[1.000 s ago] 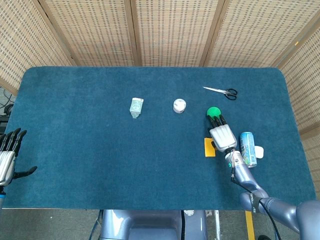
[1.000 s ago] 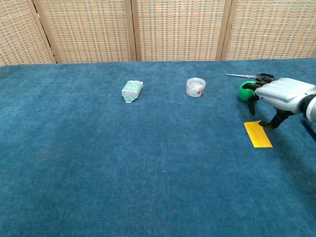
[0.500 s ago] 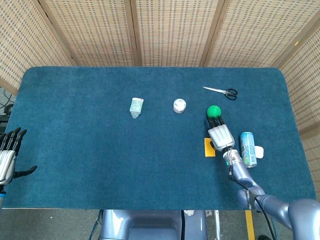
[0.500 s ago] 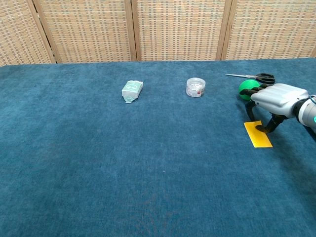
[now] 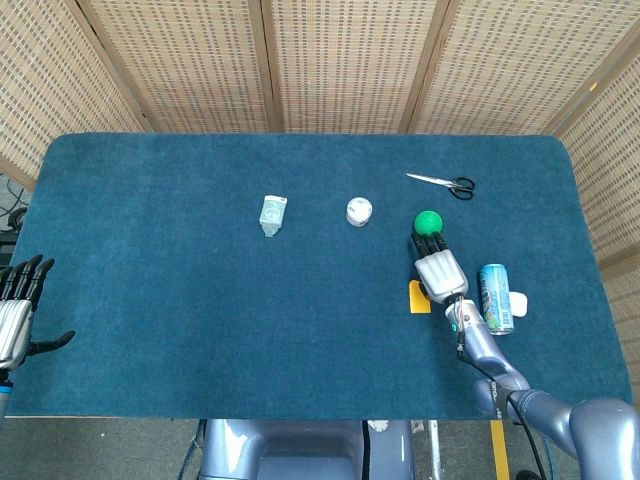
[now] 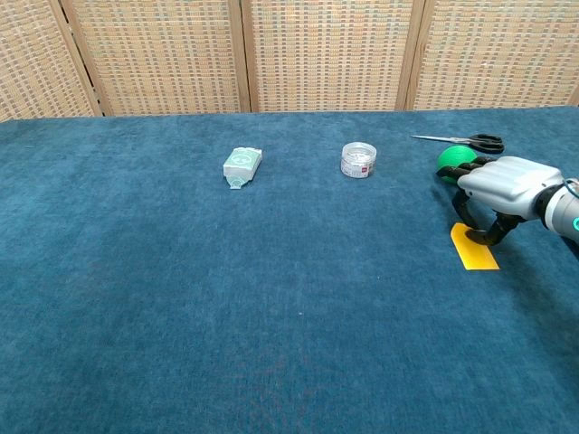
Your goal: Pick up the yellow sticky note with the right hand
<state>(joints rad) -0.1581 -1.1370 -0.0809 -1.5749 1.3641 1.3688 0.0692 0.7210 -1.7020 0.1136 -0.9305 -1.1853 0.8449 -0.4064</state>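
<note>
Note: yellow sticky note (image 6: 475, 247) lies on the worktop (image 6: 271, 298), far edge bent up, near the green ball (image 6: 450, 165).
Fingers: right hand (image 6: 503, 192) curled over its far edge, not yet clamped.
Advice: pinch that edge firmly, then lift.

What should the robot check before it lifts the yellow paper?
1. Right hand over the yellow sticky note: ok.
2. Fingers closed on the note's far edge: cannot tell; fingertips curl down onto it, but the contact is too small to see.
3. Note off the blue table: not ok, only its far end is bent up.
4. Green ball clear of the hand: cannot tell, it sits close behind it.
5. Can clear: ok, beside the wrist.
6. Left hand out of the way: ok.
</note>
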